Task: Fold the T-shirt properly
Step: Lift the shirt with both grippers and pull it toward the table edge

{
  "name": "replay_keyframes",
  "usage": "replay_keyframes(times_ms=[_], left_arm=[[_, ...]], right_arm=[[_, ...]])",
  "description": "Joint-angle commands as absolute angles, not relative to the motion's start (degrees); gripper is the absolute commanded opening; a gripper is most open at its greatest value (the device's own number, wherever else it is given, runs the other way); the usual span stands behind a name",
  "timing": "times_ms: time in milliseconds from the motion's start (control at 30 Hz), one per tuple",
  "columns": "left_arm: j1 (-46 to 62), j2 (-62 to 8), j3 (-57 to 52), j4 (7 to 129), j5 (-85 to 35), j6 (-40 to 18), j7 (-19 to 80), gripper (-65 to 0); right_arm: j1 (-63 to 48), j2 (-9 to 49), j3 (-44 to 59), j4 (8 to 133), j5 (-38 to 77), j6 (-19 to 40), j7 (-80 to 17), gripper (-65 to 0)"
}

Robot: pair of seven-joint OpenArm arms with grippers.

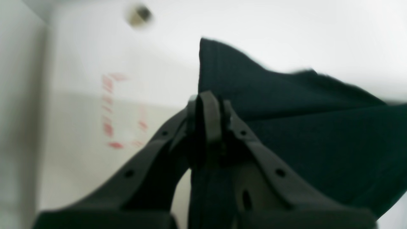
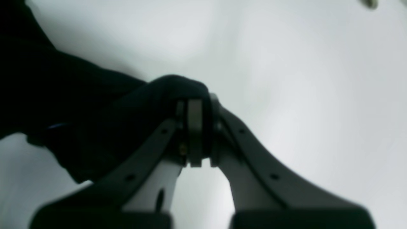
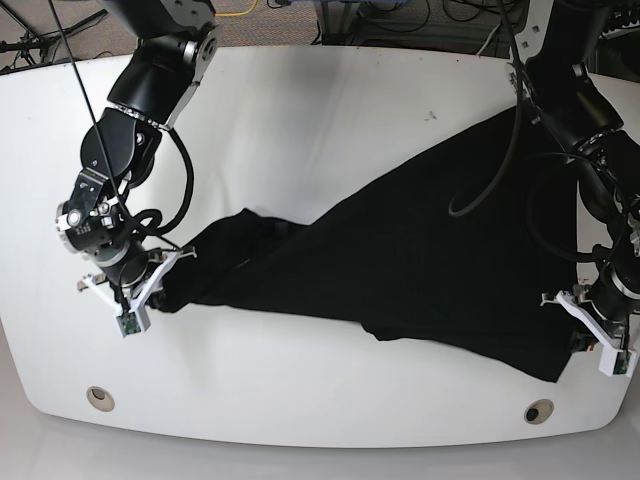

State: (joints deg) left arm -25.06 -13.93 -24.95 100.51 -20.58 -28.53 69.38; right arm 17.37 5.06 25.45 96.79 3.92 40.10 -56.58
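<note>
Right gripper [image 3: 160,272], on the left as I stand facing the table, is pinched tight on a bunched end of the T-shirt [image 3: 420,260]; its wrist view shows dark cloth wadded over the closed tips [image 2: 194,105]; from there the black shirt stretches in a widening sheet across the white table [image 3: 330,110] to the far side, where the left gripper [image 3: 590,345] is clamped on a low corner of the fabric near the front edge. Folding looks barely started, I'd say; no neat fold shows, only a taut, twisted spread, so flattening and every fold seem left to do. Two round holes [image 3: 100,398] sit in the tabletop's near edge; faint red markings [image 1: 111,111] show beside the left arm; cables trail behind the table.
</note>
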Motion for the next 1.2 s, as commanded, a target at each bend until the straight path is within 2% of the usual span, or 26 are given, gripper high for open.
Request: replay_keyframes(times_ms=[0,400,567,1167], left_arm=[[-27.7,-15.4,-25.8,104.0,-21.0,-28.6,68.1,-65.0],[-38.1,-16.2,-26.2,108.3,-20.9,-28.3,73.5,-65.0],[-43.3,-16.0,-26.2,108.6,-20.9,-28.3,73.5,-65.0],[-64.3,-16.0,-25.8,103.2,-20.8,-28.2,73.3,-65.0]], right_arm=[[20.8,6.9,25.5,97.7,4.5,40.0,-55.1,-62.9],[31.4,9.3,24.0,97.6,4.4,40.0,-55.2,-62.9],[36.3,13.6,18.8,97.5,4.7,40.0,-55.2,-62.9],[56.8,22.1,2.5,96.7,4.3,40.0,-55.2,-62.8]])
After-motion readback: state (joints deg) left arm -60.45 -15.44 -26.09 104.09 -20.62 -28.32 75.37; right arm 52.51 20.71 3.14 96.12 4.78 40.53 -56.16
